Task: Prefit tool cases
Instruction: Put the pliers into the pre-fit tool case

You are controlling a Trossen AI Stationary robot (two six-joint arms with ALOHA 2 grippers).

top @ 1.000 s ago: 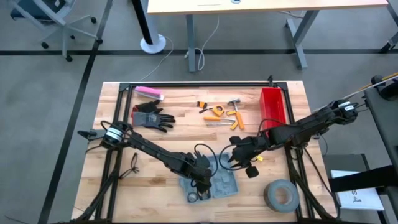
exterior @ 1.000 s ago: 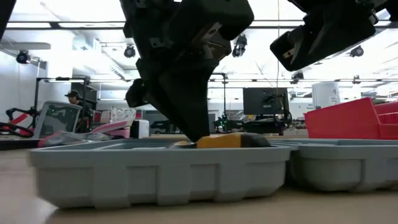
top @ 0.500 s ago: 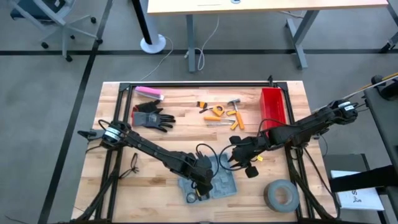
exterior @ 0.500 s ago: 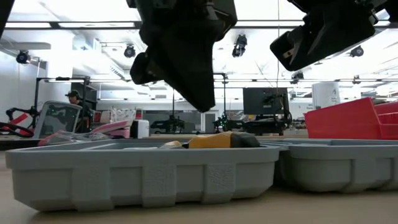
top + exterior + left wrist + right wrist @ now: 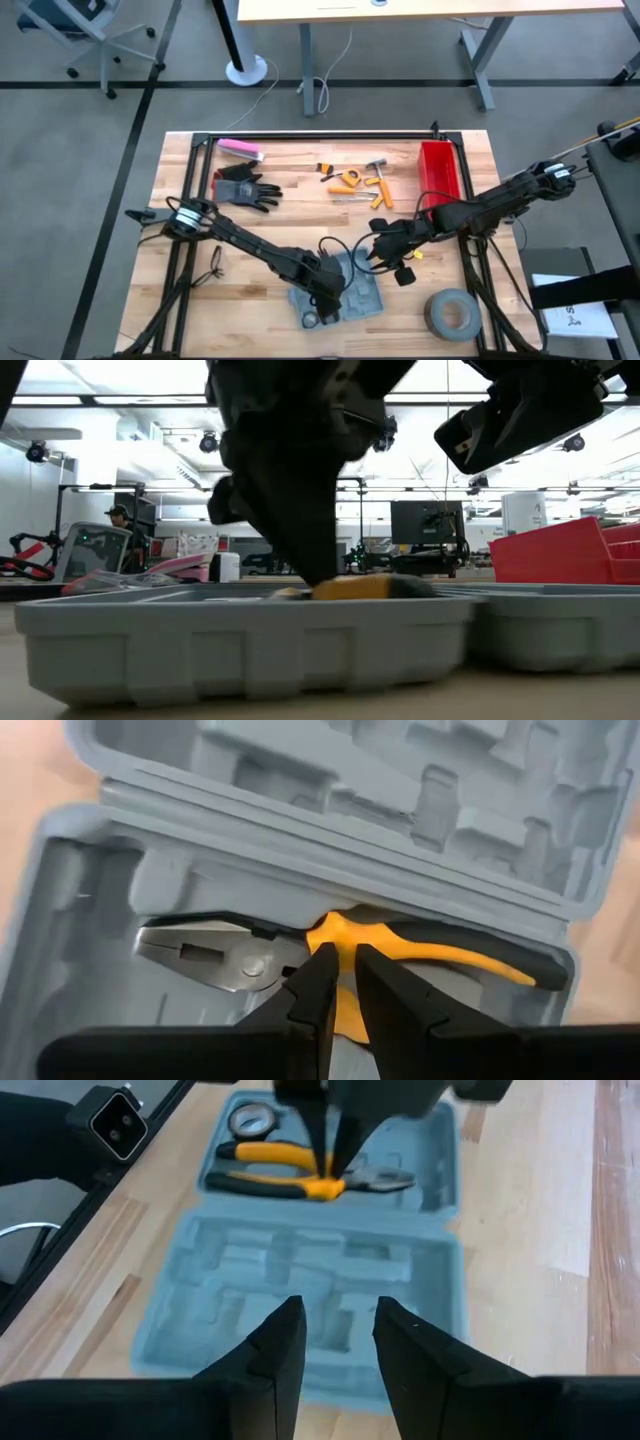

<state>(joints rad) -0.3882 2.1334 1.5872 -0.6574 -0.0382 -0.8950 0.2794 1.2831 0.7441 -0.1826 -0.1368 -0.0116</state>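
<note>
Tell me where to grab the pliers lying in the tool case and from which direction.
Grip the pliers from straight above, at the yellow neck just behind the pivot, where the left gripper sits. They lie flat in the tool case, so only the top is exposed.

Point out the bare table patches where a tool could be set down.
Bare wood lies between the black glove and the tool case, and between the pink block and the loose tools. Around the case both arms crowd.

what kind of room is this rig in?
Looks like a robotics lab or open workshop. The low view shows ceiling light rails, a monitor on a stand and a seated person at another station. The high view shows a concrete floor with a desk nearby.
</note>
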